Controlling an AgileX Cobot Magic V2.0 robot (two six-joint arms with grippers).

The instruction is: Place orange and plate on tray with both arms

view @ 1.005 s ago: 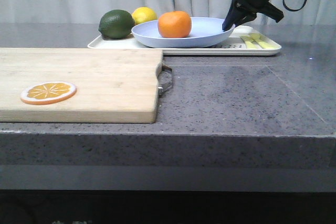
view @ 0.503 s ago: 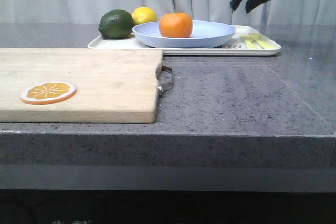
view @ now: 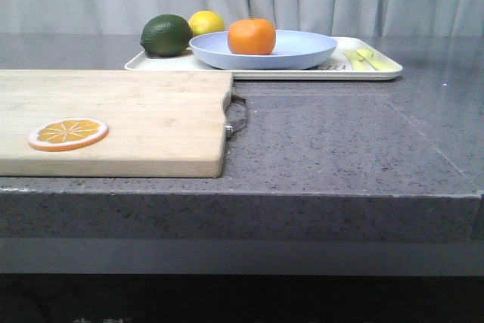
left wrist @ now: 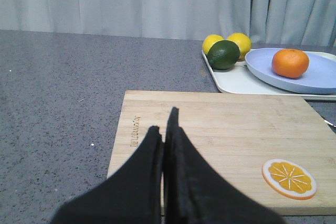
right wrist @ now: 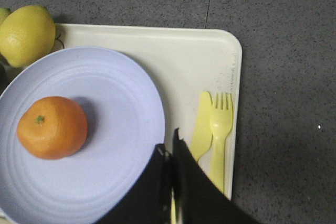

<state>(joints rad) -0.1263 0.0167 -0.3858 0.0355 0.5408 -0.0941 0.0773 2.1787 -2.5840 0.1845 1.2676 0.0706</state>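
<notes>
The orange sits on the pale lavender plate, and the plate rests on the cream-white tray at the back of the counter. They also show in the right wrist view, the orange on the plate on the tray. My right gripper is shut and empty, high above the plate's rim. My left gripper is shut and empty above the wooden cutting board. Neither gripper shows in the front view.
A dark green lime and a yellow lemon lie on the tray's left end. A yellow plastic knife and fork lie on its right end. An orange slice disc lies on the cutting board.
My right gripper has let go of the plate's rim, risen and left the front view. The plate now rests flat on the tray with the orange on it.
</notes>
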